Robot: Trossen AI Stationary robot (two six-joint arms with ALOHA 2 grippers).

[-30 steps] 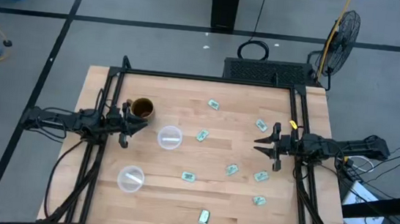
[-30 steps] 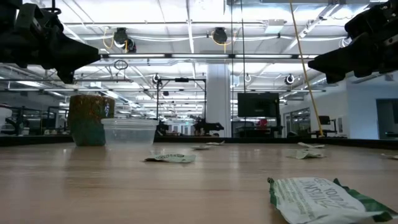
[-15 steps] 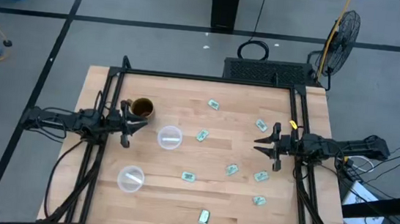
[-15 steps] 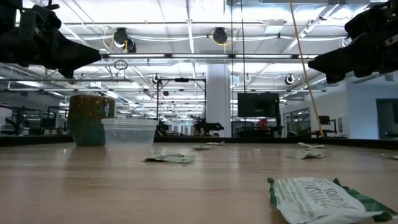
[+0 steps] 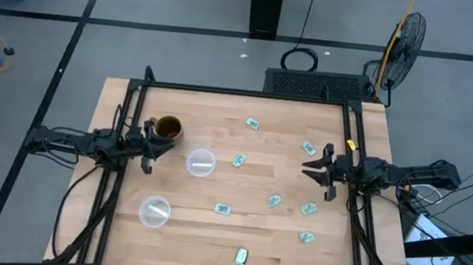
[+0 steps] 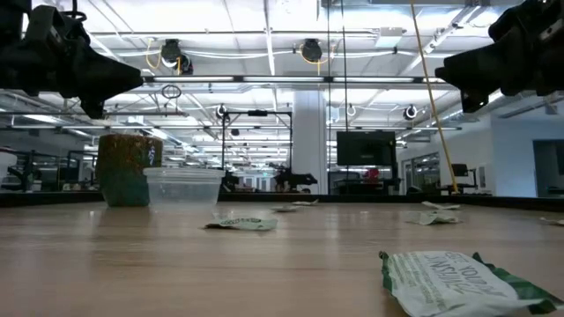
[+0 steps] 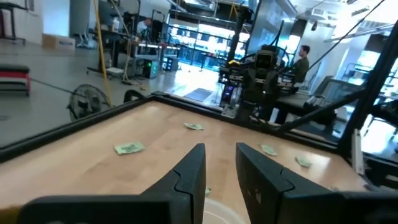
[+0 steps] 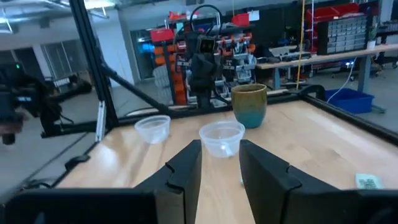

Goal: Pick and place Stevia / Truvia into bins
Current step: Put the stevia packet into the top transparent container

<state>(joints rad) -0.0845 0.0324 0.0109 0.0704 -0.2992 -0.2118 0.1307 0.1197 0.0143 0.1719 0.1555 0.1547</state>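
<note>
Hovering above tabletop (image 5: 209, 234) edges: left hand (image 5: 162, 147) and right hand (image 5: 308, 167), both slightly open, holding nothing; packets (image 5: 223, 209) lying scattered.

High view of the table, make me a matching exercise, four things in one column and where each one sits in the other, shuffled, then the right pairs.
Things:
1. brown mug
2. left hand
3. right hand
4. nearest sachet

Places:
A. by the front edge of the table, alone
B. back left, beside a clear cup
C. raised at the right side, empty
D. raised at the left side, next to the mug

Pairs: 1-B, 2-D, 3-C, 4-A
</note>
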